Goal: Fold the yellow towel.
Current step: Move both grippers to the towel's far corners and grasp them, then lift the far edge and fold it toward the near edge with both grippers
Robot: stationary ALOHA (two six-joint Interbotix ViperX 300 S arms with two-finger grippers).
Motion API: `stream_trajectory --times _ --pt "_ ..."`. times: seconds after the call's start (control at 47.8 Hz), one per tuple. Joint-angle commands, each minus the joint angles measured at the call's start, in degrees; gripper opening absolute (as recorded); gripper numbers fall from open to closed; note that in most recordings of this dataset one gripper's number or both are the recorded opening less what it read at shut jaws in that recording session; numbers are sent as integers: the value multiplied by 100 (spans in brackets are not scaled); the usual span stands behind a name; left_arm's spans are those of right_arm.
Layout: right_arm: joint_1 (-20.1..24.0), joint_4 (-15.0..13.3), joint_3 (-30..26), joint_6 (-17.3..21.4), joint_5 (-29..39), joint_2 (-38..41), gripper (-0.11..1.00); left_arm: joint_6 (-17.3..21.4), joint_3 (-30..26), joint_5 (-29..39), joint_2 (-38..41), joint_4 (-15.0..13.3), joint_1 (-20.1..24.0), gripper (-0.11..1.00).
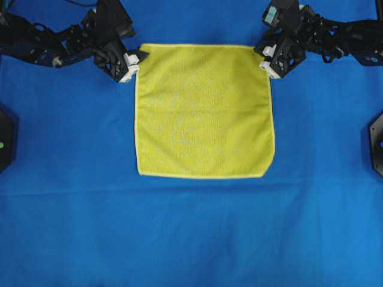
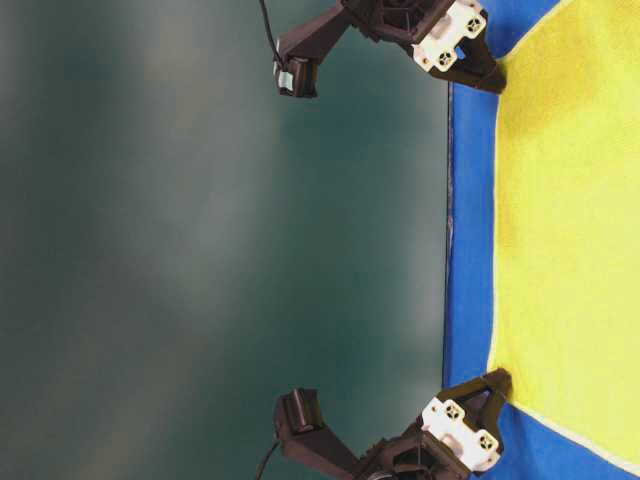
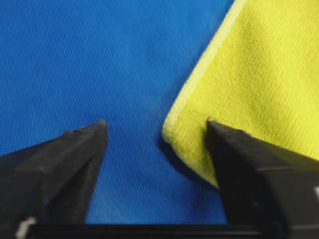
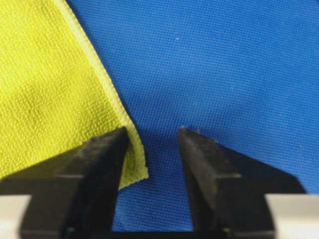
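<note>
The yellow towel (image 1: 203, 110) lies flat and unfolded on the blue cloth, its pale hem showing all round. My left gripper (image 1: 139, 60) sits at the towel's far left corner. In the left wrist view the left gripper (image 3: 155, 124) is open, and the towel (image 3: 249, 74) corner lies between the jaws, with the right finger over its edge. My right gripper (image 1: 263, 58) sits at the far right corner. In the right wrist view it (image 4: 153, 130) is open too, and the towel (image 4: 45, 84) corner pokes out beside the left finger.
A large blue cloth (image 1: 191, 239) covers the whole table under the towel. Black fixtures stand at the left edge (image 1: 5, 143) and the right edge (image 1: 377, 143). Both arms stretch in from the far corners.
</note>
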Motion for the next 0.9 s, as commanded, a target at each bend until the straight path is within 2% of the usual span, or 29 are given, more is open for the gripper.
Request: stream_trajectory --times 0.0,0.168,0.23,0.482,0.88 --pt "-26 -88 -70 -9 -9 -53 44 70 -105 132 -79 0 18 60" --pt "-18 -246 -79 -9 62 -53 4 378 -149 360 -62 0 -44 16" --pt "-18 -264 -88 -9 88 -62 1 466 -158 369 -62 0 -79 4" --pt "-18 -281 -88 0 105 -114 1 527 -229 448 -229 0 -97 3" --pt "-9 -272 26 44 554 -1055 1 527 -272 888 -967 0 -105 3"
